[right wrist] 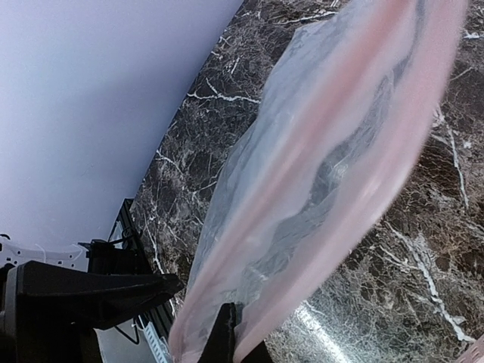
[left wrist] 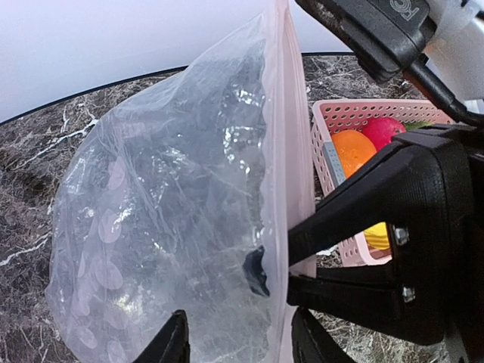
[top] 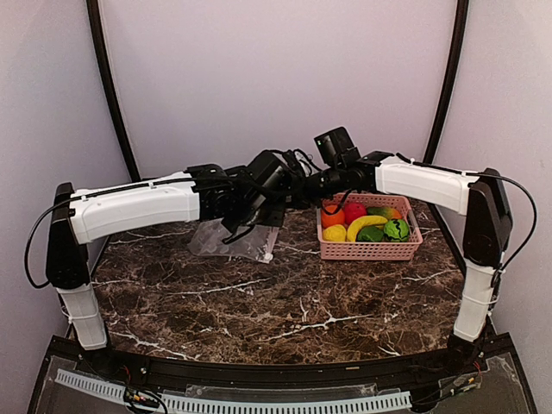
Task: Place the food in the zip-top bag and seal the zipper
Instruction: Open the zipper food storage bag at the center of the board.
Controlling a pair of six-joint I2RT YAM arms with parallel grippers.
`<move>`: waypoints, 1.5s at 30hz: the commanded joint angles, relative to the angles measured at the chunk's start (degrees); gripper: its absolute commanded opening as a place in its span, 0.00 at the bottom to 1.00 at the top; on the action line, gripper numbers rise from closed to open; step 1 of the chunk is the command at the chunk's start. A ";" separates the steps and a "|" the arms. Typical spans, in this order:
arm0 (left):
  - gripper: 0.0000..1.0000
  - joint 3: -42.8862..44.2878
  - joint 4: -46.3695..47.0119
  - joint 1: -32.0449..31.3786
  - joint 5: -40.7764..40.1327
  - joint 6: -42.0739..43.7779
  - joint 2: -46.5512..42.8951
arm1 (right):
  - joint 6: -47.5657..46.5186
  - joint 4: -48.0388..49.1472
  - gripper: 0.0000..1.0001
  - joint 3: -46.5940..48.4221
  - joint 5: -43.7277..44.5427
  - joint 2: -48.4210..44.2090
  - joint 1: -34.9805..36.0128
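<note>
Dark marble table (top: 259,302) below: my right gripper (right wrist: 231,340) pinches the whitish-pink strip (right wrist: 318,151) of the clear dotted plastic bag (left wrist: 166,212); my left gripper (left wrist: 238,344), released, straddles that bag left of the pink slotted basket (top: 366,252).

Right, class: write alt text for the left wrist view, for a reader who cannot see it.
A clear dotted zip-top bag is held upright over a dark marble table, its pink zipper strip pinched by the right arm's black fingers. Behind stands a pink basket holding an orange and a red fruit.
</note>
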 commanded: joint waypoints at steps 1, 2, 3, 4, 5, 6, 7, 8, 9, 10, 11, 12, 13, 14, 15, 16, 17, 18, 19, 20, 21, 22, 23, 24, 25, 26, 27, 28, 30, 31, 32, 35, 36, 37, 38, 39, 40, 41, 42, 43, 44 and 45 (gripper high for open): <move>0.44 2.84 -4.60 0.27 -0.28 0.95 2.62 | 0.74 0.86 0.00 -0.67 0.18 -2.62 0.44; 0.43 2.93 -4.92 0.27 -0.44 1.01 2.71 | 0.72 0.85 0.00 -0.76 0.29 -2.74 0.48; 0.41 3.10 -5.16 0.27 -0.58 1.06 2.88 | 0.80 0.87 0.00 -0.87 0.31 -2.89 0.46; 0.40 3.14 -5.60 0.27 -1.08 1.07 2.92 | 0.81 0.87 0.00 -0.94 0.31 -2.99 0.48; 0.38 3.11 -5.81 0.27 -1.39 1.07 2.91 | 0.89 0.87 0.00 -1.03 0.31 -3.03 0.49; 0.37 3.10 -6.27 0.27 -2.03 1.18 2.94 | 1.01 0.95 0.00 -1.07 0.26 -3.10 0.44; 0.35 3.03 -6.58 0.27 -2.39 1.30 2.94 | 1.11 1.08 0.00 -1.15 0.25 -3.12 0.48; 0.34 3.02 -6.74 0.27 -2.99 1.70 2.99 | 1.16 1.07 0.00 -1.16 0.38 -3.08 0.48; 0.32 3.01 -7.25 0.27 -3.39 1.91 3.15 | 1.14 1.06 0.00 -1.04 0.33 -3.12 0.49; 0.30 3.05 -7.47 0.31 -4.44 2.14 3.19 | 1.14 1.00 0.00 -0.95 0.25 -3.05 0.48; 0.24 3.15 -8.14 0.33 -5.05 2.26 3.24 | 1.13 0.96 0.00 -0.97 0.21 -2.99 0.49; 0.22 3.21 -8.44 0.46 -6.13 2.38 3.19 | 1.14 0.96 0.00 -1.05 0.30 -3.03 0.44; 0.16 3.19 -8.71 0.54 -6.68 2.52 2.87 | 1.09 0.81 0.00 -1.26 0.59 -2.97 0.48; 0.13 3.10 -8.77 0.64 -7.75 2.90 2.61 | 0.94 0.71 0.00 -1.51 0.96 -2.86 0.49; 0.08 3.10 -8.81 0.68 -8.41 3.09 1.93 | 0.64 0.72 0.00 -1.92 1.45 -2.75 0.49; 0.06 2.88 -8.78 0.70 -10.05 3.42 1.48 | 0.28 0.64 0.00 -2.44 2.12 -2.58 0.49; 0.03 2.63 -8.31 0.75 -10.79 3.70 0.53 | -0.12 0.57 0.00 -3.00 2.96 -2.34 0.43; 0.02 2.08 -7.95 0.86 -11.96 4.34 -0.05 | -0.57 0.36 0.00 -3.60 3.79 -2.00 0.44; 0.01 1.66 -7.20 1.16 -12.45 4.55 -1.24 | -0.75 -0.01 0.00 -3.76 4.49 -1.52 0.48; 0.01 0.72 -6.87 1.33 -13.30 4.75 -1.82 | -0.71 -0.43 0.00 -3.87 5.00 -1.01 0.44; 0.01 0.19 -5.97 1.68 -13.71 4.89 -2.95 | -0.63 -0.84 0.00 -3.89 5.37 -0.55 0.48; 0.01 -1.01 -5.42 1.90 -13.81 5.12 -4.03 | -0.33 -1.48 0.00 -3.82 6.30 -0.13 0.49; 0.01 -1.60 -4.57 2.26 -13.95 5.16 -4.49 | 0.05 -2.15 0.00 -3.74 7.40 0.28 0.49; 0.01 -2.71 -4.15 2.36 -13.97 5.15 -5.31 | 0.49 -2.79 0.00 -3.77 8.95 0.58 0.47; 0.01 -3.19 -3.35 2.51 -14.32 5.13 -5.66 | 1.07 -3.53 0.00 -3.74 11.45 0.88 0.47; 0.01 -4.06 -3.15 2.57 -14.51 4.96 -6.24 | 1.23 -4.35 0.00 -3.61 13.64 1.27 0.48; 0.01 -4.52 -2.62 2.62 -15.02 4.86 -6.47 | 0.98 -4.91 0.00 -3.42 15.11 1.60 0.44; 0.01 -5.38 -2.29 2.63 -15.21 4.74 -6.93 | 0.67 -5.39 0.00 -3.29 16.24 1.82 0.43; 0.01 -6.60 -1.68 2.71 -15.77 4.40 -7.45 | 0.40 -5.36 0.00 -3.85 16.73 1.67 0.19; 0.01 -6.98 -1.33 2.81 -16.02 4.08 -7.56 | 0.24 -5.18 0.00 -3.96 16.86 1.63 0.14; 0.01 -7.60 -1.17 2.81 -16.11 3.89 -7.71 | 0.00 -5.17 0.00 -3.97 17.10 1.68 0.07; 0.01 -8.50 -0.74 3.17 -15.68 3.70 -7.75 | -0.71 -4.82 0.00 -3.59 17.99 1.88 -0.25; 0.01 -8.81 -0.46 3.26 -15.28 3.84 -7.65 | -1.48 -4.44 0.00 -3.39 17.71 1.84 -0.22; 0.01 -8.93 -0.34 3.50 -14.27 4.11 -7.53 | -2.20 -3.71 0.00 -3.10 17.43 1.95 -0.26; 0.01 -8.90 -0.29 3.60 -13.65 4.22 -7.19 | -2.94 -3.02 0.00 -2.76 16.83 2.02 -0.14; 0.07 -8.76 -0.30 3.94 -12.00 4.43 -6.99 | -4.03 -2.39 0.00 -2.40 16.03 2.18 -0.01; 0.13 -8.68 -0.30 4.12 -11.11 4.51 -6.67 | -4.86 -2.24 0.00 -1.87 15.83 2.34 0.27; 0.27 -8.46 -0.26 4.51 -9.38 4.83 -6.46 | -5.83 -2.15 0.00 -1.32 15.59 2.38 0.61; 0.33 -8.35 0.04 4.80 -8.44 5.06 -6.05 | -6.70 -1.99 0.00 -0.92 15.26 2.39 0.96; 0.45 -8.27 0.26 5.34 -6.80 5.52 -5.77 | -7.45 -1.96 0.00 -0.75 15.33 2.16 1.49; 0.48 -8.26 1.11 6.00 -6.05 5.80 -5.58 | -8.22 -1.75 0.00 -0.79 15.77 1.77 2.13; 0.52 -8.20 1.59 6.38 -4.47 6.41 -5.17 | -8.99 -1.48 0.00 -1.00 16.30 1.20 2.90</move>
